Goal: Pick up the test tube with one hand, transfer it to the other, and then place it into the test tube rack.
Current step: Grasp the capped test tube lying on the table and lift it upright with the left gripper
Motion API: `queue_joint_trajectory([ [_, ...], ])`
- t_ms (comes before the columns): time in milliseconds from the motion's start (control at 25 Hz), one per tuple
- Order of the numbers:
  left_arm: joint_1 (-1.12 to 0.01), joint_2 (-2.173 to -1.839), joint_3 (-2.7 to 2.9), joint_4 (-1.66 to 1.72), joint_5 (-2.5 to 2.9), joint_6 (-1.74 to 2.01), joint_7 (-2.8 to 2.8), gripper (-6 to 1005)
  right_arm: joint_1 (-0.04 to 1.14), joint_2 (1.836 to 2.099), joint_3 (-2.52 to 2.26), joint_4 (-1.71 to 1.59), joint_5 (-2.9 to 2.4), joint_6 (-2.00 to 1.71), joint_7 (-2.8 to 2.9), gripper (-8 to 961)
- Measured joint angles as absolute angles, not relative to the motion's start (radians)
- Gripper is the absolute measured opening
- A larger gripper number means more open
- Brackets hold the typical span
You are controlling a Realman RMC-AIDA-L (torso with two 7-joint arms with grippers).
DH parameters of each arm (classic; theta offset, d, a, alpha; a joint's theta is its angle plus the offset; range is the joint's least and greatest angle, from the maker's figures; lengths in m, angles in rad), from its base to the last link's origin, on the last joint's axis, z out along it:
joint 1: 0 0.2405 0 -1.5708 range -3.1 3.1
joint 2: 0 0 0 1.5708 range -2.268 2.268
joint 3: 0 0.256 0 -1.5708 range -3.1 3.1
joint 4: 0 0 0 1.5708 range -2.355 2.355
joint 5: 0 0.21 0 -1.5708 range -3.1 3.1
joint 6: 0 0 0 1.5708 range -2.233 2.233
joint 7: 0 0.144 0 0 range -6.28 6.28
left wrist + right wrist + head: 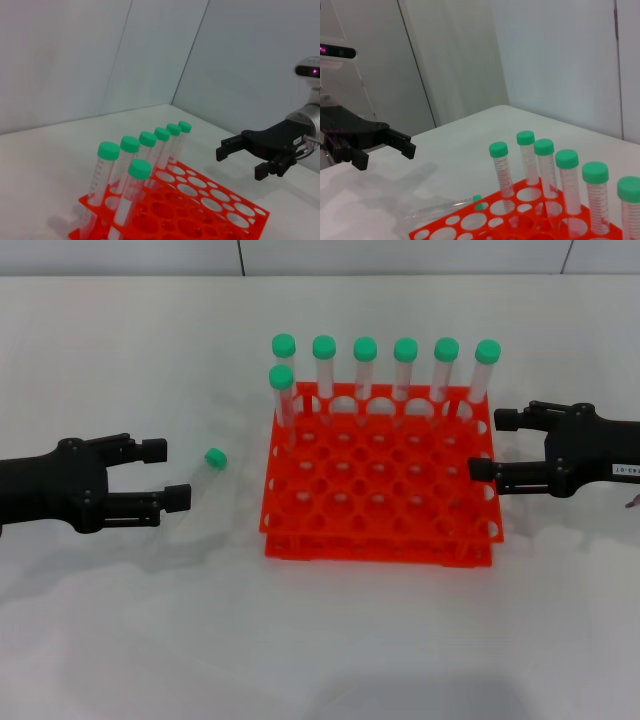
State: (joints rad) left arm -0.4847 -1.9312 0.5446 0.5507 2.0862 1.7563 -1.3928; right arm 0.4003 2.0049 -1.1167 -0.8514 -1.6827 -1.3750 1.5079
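test tube [222, 454] lying beside rack [380, 540] left edge, apparently | left tool [166, 474] spread | right tool [494, 445] spread

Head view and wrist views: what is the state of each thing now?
Loose test tube: lying on the table, capped, not held.
Rack: upright, seven capped tubes standing in it, most holes empty.
Left gripper: open, empty, beside the loose tube.
Right gripper: open, empty, by the rack.
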Motion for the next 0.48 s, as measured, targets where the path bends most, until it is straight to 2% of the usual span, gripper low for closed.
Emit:
queue_joint_trajectory([
  [480, -0.485, -1.931, 0.545, 0.551, 2.085, 1.755, -1.402, 876, 0.400, 2.006, -1.117, -0.851, -1.683, -1.374, 1.508, 857],
])
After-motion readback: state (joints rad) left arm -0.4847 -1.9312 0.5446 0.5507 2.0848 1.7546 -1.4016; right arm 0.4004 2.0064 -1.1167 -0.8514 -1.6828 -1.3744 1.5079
